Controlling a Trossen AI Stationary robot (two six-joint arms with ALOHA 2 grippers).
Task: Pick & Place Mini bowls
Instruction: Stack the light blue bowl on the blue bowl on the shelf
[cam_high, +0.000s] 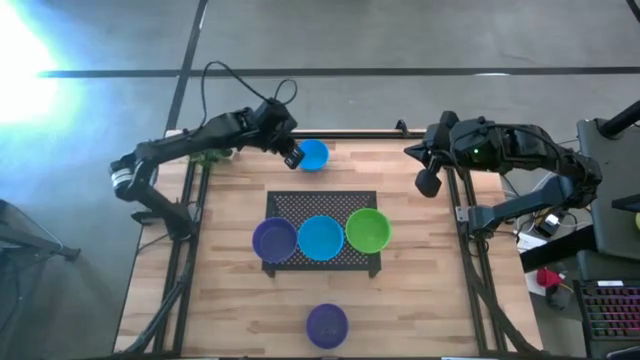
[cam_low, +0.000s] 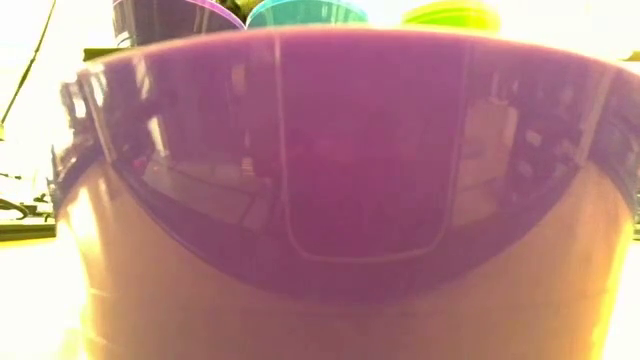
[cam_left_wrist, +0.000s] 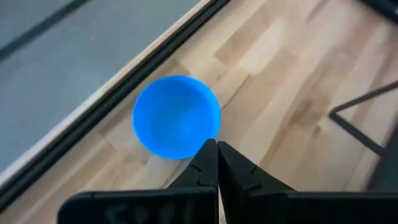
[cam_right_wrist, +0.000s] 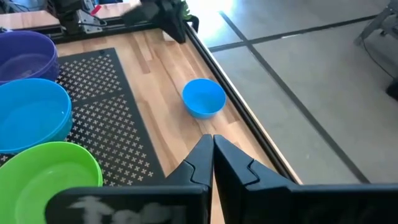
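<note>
A small blue mini bowl (cam_high: 314, 155) (cam_left_wrist: 177, 117) (cam_right_wrist: 203, 98) stands upright on the wood near the table's far edge. My left gripper (cam_high: 292, 157) (cam_left_wrist: 217, 149) hovers shut just to its left and above it, clear of the bowl. On the black mesh mat (cam_high: 300, 205) stand a purple bowl (cam_high: 274, 240), a blue bowl (cam_high: 320, 238) and a green bowl (cam_high: 368, 230). Another purple bowl (cam_high: 327, 325) (cam_low: 350, 150) sits near the front edge. My right gripper (cam_high: 428, 185) (cam_right_wrist: 212, 140) hangs shut over the table's far right edge, with nothing in it.
A small green plant (cam_high: 210, 155) shows at the far left corner under the left arm. The table's metal frame rail (cam_left_wrist: 93, 118) runs just behind the far blue bowl. Bare wood (cam_high: 230, 310) lies in front of the mat on either side of the near purple bowl.
</note>
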